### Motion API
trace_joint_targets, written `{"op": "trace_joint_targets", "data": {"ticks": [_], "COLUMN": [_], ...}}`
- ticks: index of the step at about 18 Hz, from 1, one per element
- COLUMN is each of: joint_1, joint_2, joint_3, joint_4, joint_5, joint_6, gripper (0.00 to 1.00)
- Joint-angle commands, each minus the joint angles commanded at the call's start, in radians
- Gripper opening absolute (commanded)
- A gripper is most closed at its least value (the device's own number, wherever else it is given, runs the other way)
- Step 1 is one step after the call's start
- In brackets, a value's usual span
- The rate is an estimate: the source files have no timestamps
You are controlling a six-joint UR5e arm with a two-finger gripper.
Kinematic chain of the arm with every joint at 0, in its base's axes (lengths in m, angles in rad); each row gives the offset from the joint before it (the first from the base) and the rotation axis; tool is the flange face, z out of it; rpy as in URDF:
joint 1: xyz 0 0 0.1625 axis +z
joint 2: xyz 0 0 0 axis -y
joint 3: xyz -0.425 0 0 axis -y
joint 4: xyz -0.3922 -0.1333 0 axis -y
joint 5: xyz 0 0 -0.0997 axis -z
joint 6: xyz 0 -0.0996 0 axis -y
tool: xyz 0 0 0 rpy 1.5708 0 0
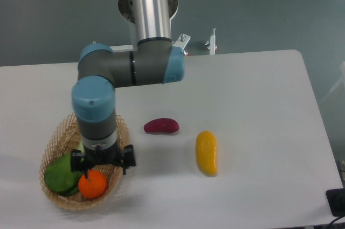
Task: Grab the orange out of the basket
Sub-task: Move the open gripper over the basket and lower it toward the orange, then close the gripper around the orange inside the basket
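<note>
Gripper (pixel 88 175) hangs right above the orange (pixel 92 184) in the basket (pixel 54 137), beside a green vegetable (pixel 60 175); its fingers are apart.

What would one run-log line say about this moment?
arm: over basket | fingers: above orange, open | orange: in basket beside green vegetable | lift: not yet

The arm hides the basket (pixel 54 141) middle — gripper jaws visibly apart.

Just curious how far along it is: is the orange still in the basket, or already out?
Still in. The orange sits inside the basket rim beside a green vegetable, with the gripper right above it.
</note>
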Motion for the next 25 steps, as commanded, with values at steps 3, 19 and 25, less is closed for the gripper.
{"op": "trace_joint_targets", "data": {"ticks": [3, 19, 25], "joint_1": [-0.018, -0.032, -0.032], "joint_2": [-0.023, -0.112, -0.140], "joint_3": [-0.003, 0.026, 0.038], "joint_4": [0.000, 0.018, 0.061], "joint_5": [0.000, 0.011, 0.017], "joint_6": [-0.015, -0.109, -0.126], "gripper": [1.00, 1.00, 1.00]}}
